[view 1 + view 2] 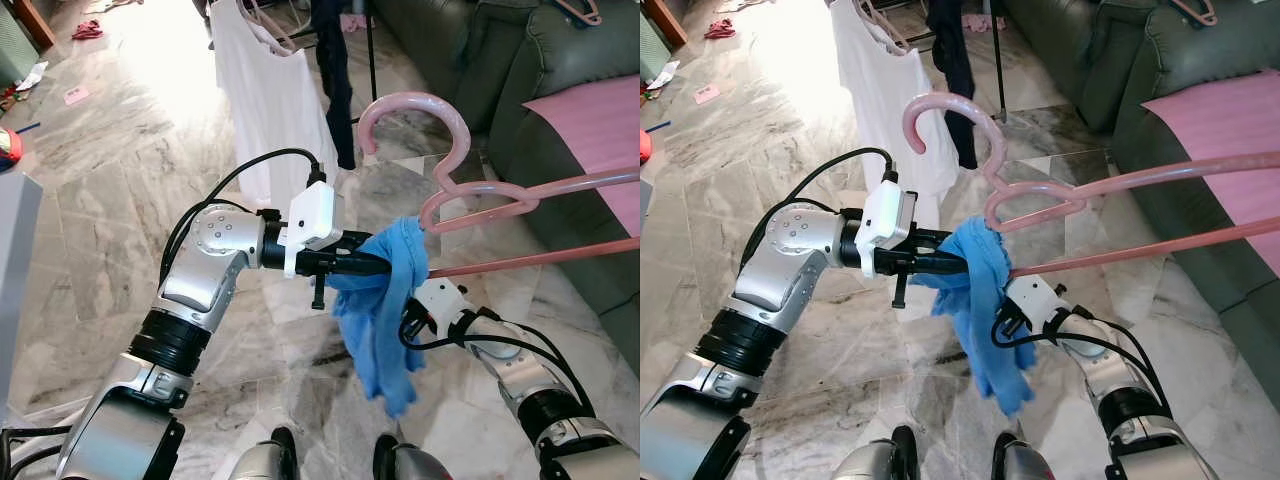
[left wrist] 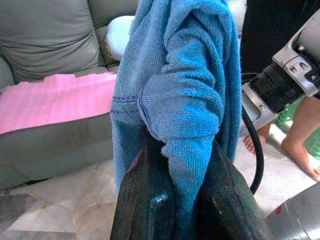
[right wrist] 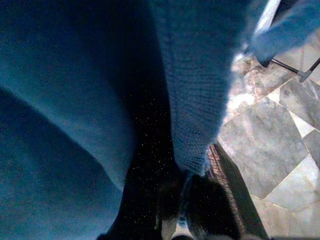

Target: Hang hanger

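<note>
Hanger (image 1: 470, 190), pink, hangs in mid-air before me, over a grey marble floor (image 1: 120, 200) with a dark green sofa (image 1: 470, 50) and its pink sheet (image 1: 600, 120) along the right edge. I see a white shirt (image 1: 265, 100) hanging farther back. My left gripper (image 2: 180, 165) pinches the blue cloth (image 1: 385, 300) draped there; whether my right gripper (image 1: 415, 315) is closed, I cannot tell.

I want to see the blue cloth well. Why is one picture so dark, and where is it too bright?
Right wrist view: the blue cloth hangs right against the lens, shading it. Left eye view: sunlight glares on the floor top left, whiting it out.
</note>
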`<state>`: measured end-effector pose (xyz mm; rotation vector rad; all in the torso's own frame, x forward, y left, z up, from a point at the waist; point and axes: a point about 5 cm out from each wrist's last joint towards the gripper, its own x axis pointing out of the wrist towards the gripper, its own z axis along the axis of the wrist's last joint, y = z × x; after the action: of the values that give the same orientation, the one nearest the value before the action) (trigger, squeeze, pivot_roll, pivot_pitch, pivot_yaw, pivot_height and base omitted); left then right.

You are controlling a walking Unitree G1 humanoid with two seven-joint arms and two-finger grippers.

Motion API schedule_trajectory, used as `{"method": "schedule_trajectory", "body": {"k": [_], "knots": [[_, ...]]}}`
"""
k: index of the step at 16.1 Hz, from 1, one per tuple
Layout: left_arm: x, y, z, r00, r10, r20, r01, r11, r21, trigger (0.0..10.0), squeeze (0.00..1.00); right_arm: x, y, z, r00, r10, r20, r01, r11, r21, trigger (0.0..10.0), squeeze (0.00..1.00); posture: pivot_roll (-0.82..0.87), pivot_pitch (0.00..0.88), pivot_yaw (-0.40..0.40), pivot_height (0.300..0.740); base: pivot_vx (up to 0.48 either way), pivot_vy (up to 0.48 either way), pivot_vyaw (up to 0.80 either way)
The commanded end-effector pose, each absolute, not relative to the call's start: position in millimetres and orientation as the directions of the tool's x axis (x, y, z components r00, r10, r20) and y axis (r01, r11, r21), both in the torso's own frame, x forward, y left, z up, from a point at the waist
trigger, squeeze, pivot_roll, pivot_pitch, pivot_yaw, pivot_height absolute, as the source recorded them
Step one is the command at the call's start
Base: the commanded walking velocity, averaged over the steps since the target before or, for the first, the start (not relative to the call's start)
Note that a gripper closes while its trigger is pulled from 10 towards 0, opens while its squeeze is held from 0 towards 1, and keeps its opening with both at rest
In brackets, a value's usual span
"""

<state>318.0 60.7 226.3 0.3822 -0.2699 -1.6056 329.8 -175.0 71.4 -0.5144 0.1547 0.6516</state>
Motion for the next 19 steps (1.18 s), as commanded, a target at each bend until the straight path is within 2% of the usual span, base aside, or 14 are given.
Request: {"method": "schedule_trajectory", "body": {"k": [1,4,7,10,11,12,14,19], "knots": [[318,63,232,-0.043,-0.996,-0.082,0.902,-0.074,0.426,0.0,0.0,327,-175,66,0.789,0.532,-0.307,-0.614,0.686,-0.39,0.0,0.0,0.08,0.252,0.079,0.74,0.0,0.0,0.0],[320,64,231,-0.027,-0.996,-0.079,0.902,-0.059,0.429,0.0,0.0,329,-182,69,0.819,0.498,-0.284,-0.573,0.715,-0.401,0.0,0.0,0.08,0.249,0.078,0.74,0.0,0.0,0.0],[329,74,222,0.054,-0.996,-0.07,0.91,0.02,0.414,0.0,0.0,328,-197,76,0.87,0.442,-0.22,-0.493,0.767,-0.411,0.0,0.0,0.08,0.247,0.073,0.74,0.0,0.0,0.0],[345,93,200,0.231,-0.972,-0.033,0.911,0.204,0.358,0.0,0.0,328,-215,92,0.915,0.383,-0.125,-0.397,0.807,-0.437,0.0,0.0,0.06,0.248,0.068,0.74,0.0,0.0,0.0],[346,95,198,0.249,-0.968,-0.032,0.91,0.222,0.35,0.0,0.0,328,-217,94,0.919,0.377,-0.115,-0.387,0.81,-0.44,0.0,0.0,0.06,0.248,0.067,0.74,0.0,0.0,0.0],[351,105,185,0.324,-0.945,-0.048,0.893,0.288,0.346,0.0,0.0,327,-223,103,0.935,0.351,-0.061,-0.339,0.824,-0.454,0.0,0.0,0.05,0.248,0.064,0.74,0.0,0.0,0.0],[354,115,170,0.4,-0.915,-0.053,0.875,0.363,0.32,0.0,0.0,326,-225,113,0.943,0.332,-0.01,-0.298,0.832,-0.467,0.0,0.0,0.04,0.247,0.065,0.74,0.0,0.0,0.0],[346,135,141,0.458,-0.884,-0.098,0.857,0.409,0.313,0.0,0.0,328,-228,129,0.959,0.279,0.056,-0.221,0.854,-0.471,0.0,0.0,0.02,0.247,0.065,0.74,0.0,0.0,0.0]]}}
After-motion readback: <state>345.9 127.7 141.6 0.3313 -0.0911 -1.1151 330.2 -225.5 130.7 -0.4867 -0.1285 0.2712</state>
